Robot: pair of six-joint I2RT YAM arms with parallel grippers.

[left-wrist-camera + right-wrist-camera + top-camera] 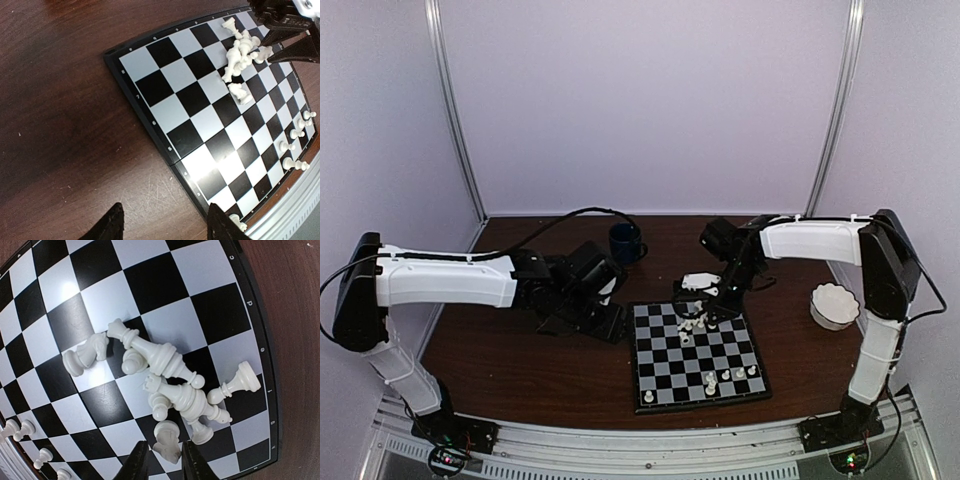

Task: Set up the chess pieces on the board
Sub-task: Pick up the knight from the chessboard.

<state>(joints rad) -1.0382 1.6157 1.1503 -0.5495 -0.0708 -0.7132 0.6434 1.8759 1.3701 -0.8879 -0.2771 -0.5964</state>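
Nearest, on the near rank of the board (660, 352): a short row of the chess pieces (731, 373) upright toward the right, plus a lone piece (648, 398) upright at the near-left corner.

Just left of the board, over bare table (520, 360): left gripper (165, 226), fingers spread wide, holding nothing.

Farther in, toward the board's far edge: a tangled heap (162, 372) of toppled pieces, lying across and against one another. At the heap's rim, a fallen knight (167, 440) flanked by the right gripper (164, 459), fingers narrow and close on either side. Impossible to tell whether already pinching or merely straddling.

Beyond the board: a dark mug (625, 240) at the far left, a white bowl (834, 305) off to the right.

Likely trouble, by judgement only:
- A poor hold on the knight, lying sideways and unevenly shaped, so prone to twist or squirt out on closing or lifting.
- A nudge to the pawn (200, 432) lying just beside it, enough to set rounded pieces rolling off the board's edge.
- Later, a knock to the upright near row while setting another piece down among them.
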